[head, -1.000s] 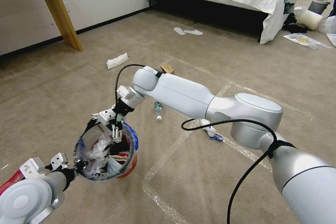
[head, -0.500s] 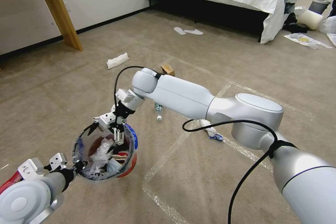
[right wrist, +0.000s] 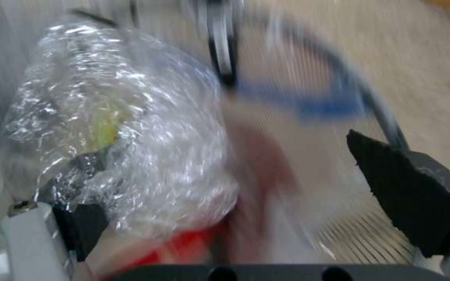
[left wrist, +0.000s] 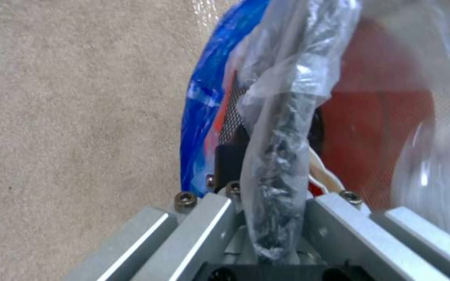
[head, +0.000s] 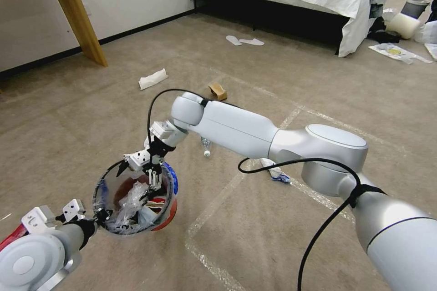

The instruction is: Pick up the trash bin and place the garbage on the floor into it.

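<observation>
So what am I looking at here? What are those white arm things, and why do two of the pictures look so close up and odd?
It is a two-armed robot. The wide picture comes from a camera on its head, looking down at the carpeted floor. The other two come from cameras on its wrists, which is why they sit so near things.

The left end effector is shut on the rim of the trash bin, a small red-orange bin with a clear liner, and holds it up. The right end effector is open over the bin's mouth, above crinkled clear plastic already in the bin.

Litter lies on the floor: a white tissue, a brown carton, a small bottle and a white and blue scrap.
</observation>
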You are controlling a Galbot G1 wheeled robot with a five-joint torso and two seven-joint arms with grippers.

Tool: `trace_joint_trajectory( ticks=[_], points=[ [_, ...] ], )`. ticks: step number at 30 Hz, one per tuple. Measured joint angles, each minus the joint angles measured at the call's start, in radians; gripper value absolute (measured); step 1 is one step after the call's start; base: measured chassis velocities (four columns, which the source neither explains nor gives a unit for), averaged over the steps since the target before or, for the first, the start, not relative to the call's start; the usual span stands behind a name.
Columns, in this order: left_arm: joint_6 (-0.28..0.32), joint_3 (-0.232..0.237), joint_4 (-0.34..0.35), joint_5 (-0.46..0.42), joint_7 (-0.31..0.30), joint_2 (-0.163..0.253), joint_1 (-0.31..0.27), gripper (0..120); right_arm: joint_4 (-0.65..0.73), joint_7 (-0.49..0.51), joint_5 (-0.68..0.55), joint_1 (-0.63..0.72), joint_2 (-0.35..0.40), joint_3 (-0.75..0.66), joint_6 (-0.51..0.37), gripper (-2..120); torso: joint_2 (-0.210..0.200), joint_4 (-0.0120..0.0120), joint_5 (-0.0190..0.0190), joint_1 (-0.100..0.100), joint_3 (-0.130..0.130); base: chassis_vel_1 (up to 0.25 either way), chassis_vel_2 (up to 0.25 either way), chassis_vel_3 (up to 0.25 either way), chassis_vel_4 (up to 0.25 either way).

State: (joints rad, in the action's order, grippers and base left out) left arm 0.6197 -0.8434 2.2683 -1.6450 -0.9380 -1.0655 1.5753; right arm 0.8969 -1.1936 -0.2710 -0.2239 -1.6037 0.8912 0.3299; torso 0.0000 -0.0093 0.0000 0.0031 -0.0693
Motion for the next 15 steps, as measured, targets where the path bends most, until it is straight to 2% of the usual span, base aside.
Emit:
trace_joint_trajectory(
  ticks=[2,3,4,5,7,8,9,10,15],
  points=[
    [0.0,0.0,0.0,0.0,0.0,0.0,0.0,0,-0.001,-0.009,0.018,0.001,0.0,-0.011,0.013,100,0.0,-0.0006,-0.0002,0.0,0.0,0.0,0.0,0.0,0.0],
    [0.0,-0.001,0.0,-0.001,0.0,0.0,0.0,0,0.033,0.002,-0.062,-0.003,0.0,0.009,0.009,100,0.0,-0.0008,0.0,0.0,0.0,0.0,0.0,0.0,0.0],
    [0.0,-0.001,0.0,-0.001,0.0,0.0,0.0,0,0.033,0.002,-0.062,-0.003,0.0,0.009,0.009,100,0.0,-0.0008,0.0,0.0,0.0,0.0,0.0,0.0,0.0],
    [0.0,-0.003,0.0,-0.001,0.0,0.0,0.0,0,0.066,0.013,-0.122,-0.008,0.001,0.028,-0.018,100,0.0,-0.0006,0.0002,0.0,0.0,0.0,0.0,0.0,0.0],
    [0.0,-0.005,0.0,-0.001,0.0,-0.001,0.001,0,0.074,0.009,-0.095,-0.01,-0.002,0.02,-0.026,100,0.0,0.0,0.0,0.0,0.0,0.0,0.0,0.0,0.0],
    [0.0,-0.005,0.001,-0.001,0.0,-0.003,0.002,0,0.046,0.004,-0.006,-0.009,-0.003,-0.003,0.002,100,0.0,0.0008,0.0,0.0,0.0,0.0,0.0,0.0,0.0],
    [0.0,-0.005,0.001,-0.001,0.0,-0.003,0.002,0,0.046,0.004,-0.006,-0.009,-0.003,-0.003,0.002,100,0.0,0.0008,0.0,0.0,0.0,0.0,0.0,0.0,0.0],
    [0.0,-0.005,0.004,-0.001,-0.001,-0.003,0.003,0,0.014,0.002,0.043,-0.006,-0.002,-0.017,0.02,100,0.0,-0.0003,-0.0002,0.0,0.0,0.0,0.0,0.0,0.0],
    [0.0,-0.012,0.01,-0.003,0.0,-0.001,0.008,0,0.015,0.007,-0.034,-0.005,-0.003,0.006,0.0,100,0.0,-0.0008,0.0,0.0,0.0,0.0,0.0,0.0,0.0]
  ],
)
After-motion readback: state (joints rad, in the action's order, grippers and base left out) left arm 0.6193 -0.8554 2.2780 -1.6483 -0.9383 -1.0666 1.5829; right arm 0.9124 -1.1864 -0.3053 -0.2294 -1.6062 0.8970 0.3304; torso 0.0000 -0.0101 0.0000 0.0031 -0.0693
